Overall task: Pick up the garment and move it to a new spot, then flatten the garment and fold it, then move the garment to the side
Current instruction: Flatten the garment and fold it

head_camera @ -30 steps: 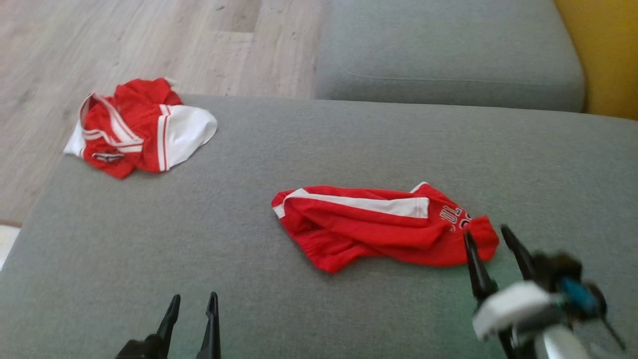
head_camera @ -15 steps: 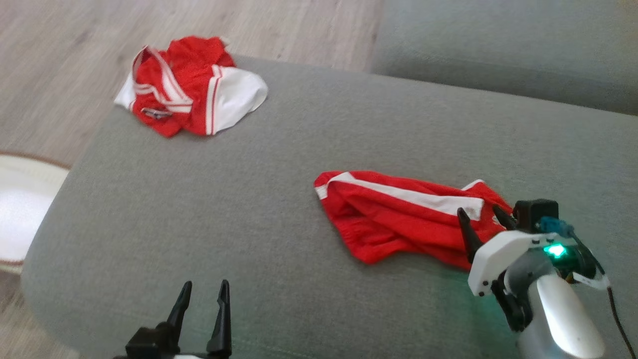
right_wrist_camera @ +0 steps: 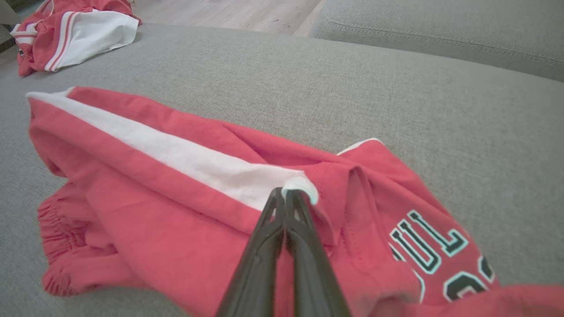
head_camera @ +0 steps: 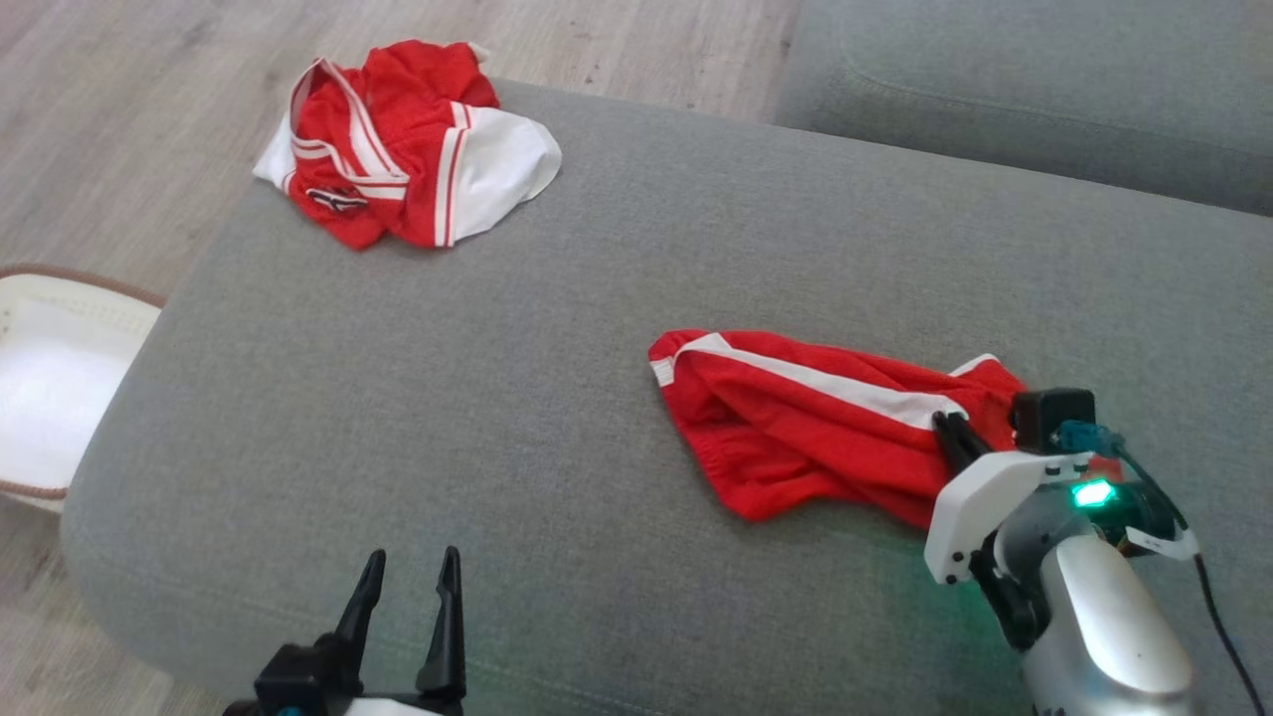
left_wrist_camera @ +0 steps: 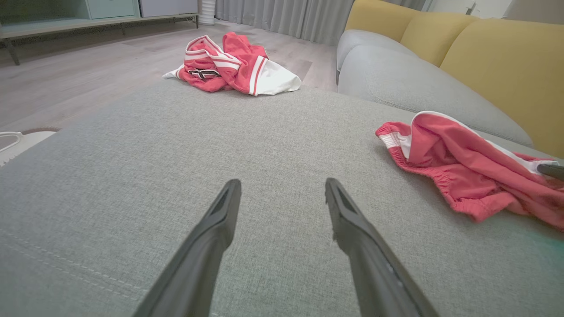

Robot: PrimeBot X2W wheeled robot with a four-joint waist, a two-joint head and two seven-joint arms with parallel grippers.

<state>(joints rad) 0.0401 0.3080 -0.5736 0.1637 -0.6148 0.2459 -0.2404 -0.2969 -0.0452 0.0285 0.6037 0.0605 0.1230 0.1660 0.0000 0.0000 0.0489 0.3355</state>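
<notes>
**A:** Right claw, status?

**B:** Right claw [head_camera: 953, 430] is closed, fingers pressed together. A small fold of the shorts [head_camera: 796, 428] is nipped at the tips. In the right wrist view the pinch sits at the near end of the white stripe [right_wrist_camera: 176, 154].

**A:** How do the shorts lie?

**B:** Crumpled on the grey sofa seat [head_camera: 497, 398]. Most of the cloth runs ahead of the right claw's tips and off to its left. The black-and-white lettering [right_wrist_camera: 434, 246] lies just right of the tips. The gathered waistband [right_wrist_camera: 57, 224] is at the end farthest from the pinch. I cannot tell whether the pinched fold is off the seat.

**A:** Left claw?

**B:** Left claw [head_camera: 413, 557] is spread wide with nothing between the fingers, low over bare seat. The shorts lie to its right, well apart from it.

**A:** Anything else noted?

**B:** A red and white jersey [head_camera: 398, 149] is bunched up far ahead of the left claw, at the seat's far corner. A pale basket [head_camera: 60, 378] stands on the wooden floor [head_camera: 129, 99], off to the left of the left claw, beside the seat.
</notes>
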